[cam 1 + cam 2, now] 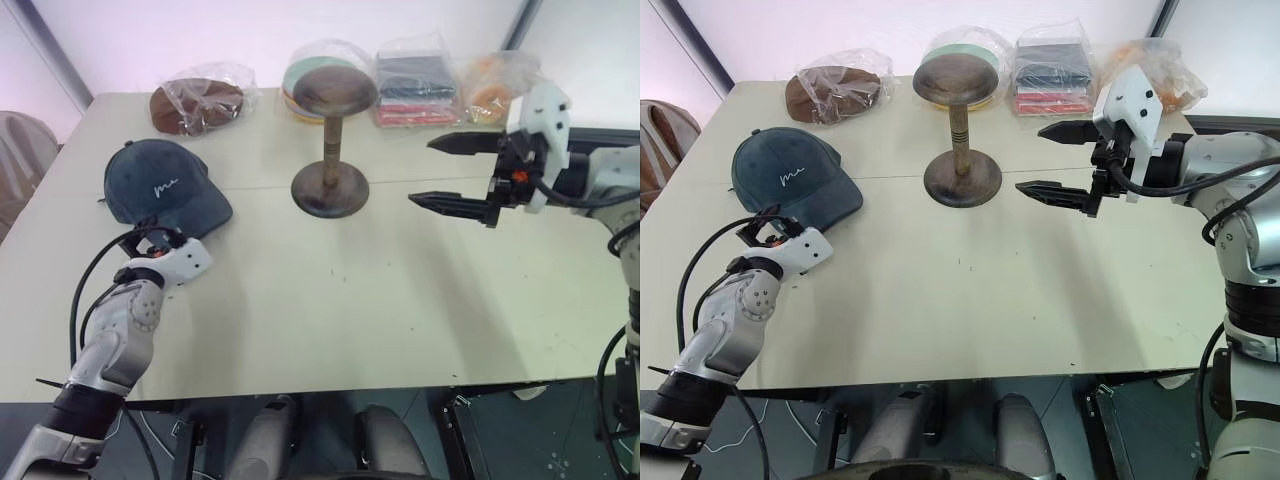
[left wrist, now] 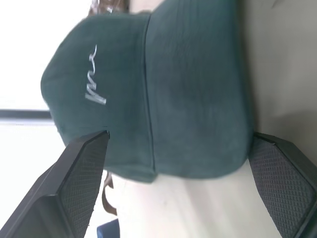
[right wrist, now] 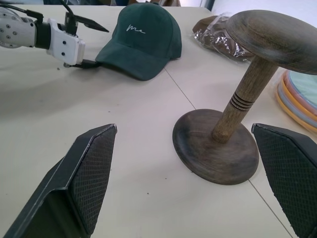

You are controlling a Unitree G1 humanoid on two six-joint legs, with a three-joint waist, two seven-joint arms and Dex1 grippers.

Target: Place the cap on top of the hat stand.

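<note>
The dark blue-grey cap (image 1: 165, 185) with white script lies on the table's left side, brim toward me and to the right. My left gripper (image 1: 150, 238) is open just in front of the brim. In the left wrist view the brim (image 2: 198, 99) lies between the two spread fingers (image 2: 79, 178), not clamped. The brown hat stand (image 1: 333, 92) stands upright at the table's middle back, its domed top bare. My right gripper (image 1: 422, 172) hovers open to the right of the stand, above the table, pointing at its base (image 3: 215, 153).
Along the table's far edge lie plastic bags: a brown hat (image 1: 200, 103), coloured round items (image 1: 300, 75) behind the stand, folded fabrics (image 1: 415, 85) and an orange item (image 1: 490, 92). The table's near edge (image 1: 330, 385) runs in front of me.
</note>
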